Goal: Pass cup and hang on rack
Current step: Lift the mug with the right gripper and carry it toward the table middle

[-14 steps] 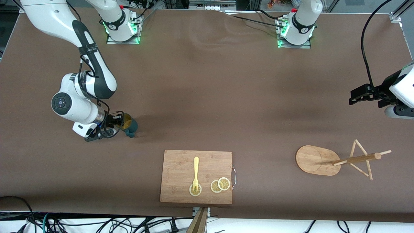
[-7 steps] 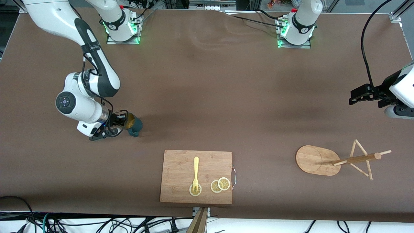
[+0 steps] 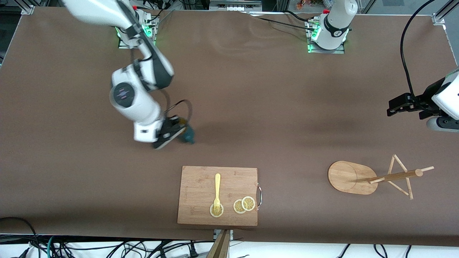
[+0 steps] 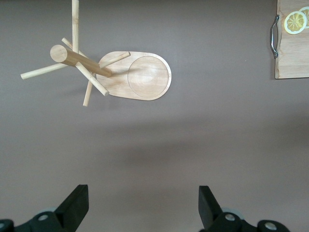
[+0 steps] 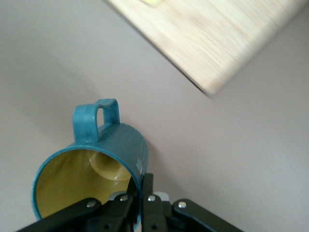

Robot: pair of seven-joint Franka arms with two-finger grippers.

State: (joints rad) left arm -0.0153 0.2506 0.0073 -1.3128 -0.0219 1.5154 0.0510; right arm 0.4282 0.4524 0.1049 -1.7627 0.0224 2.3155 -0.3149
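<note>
right tool (image 3: 175, 130) has carried your cup (image 3: 188, 135), rim pinched, toward the cutting board (image 3: 200, 186) | left tool (image 4: 142, 210) gapes empty, waiting over the counter (image 3: 251, 107); rack (image 3: 353, 177) stands upright

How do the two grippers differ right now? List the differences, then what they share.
The right gripper is shut on the cup's rim; the left gripper is open and holds nothing.
The right gripper is up over bare table near the cutting board; the left gripper hangs by the rack at its own end of the table.
Both have two dark fingers.
</note>
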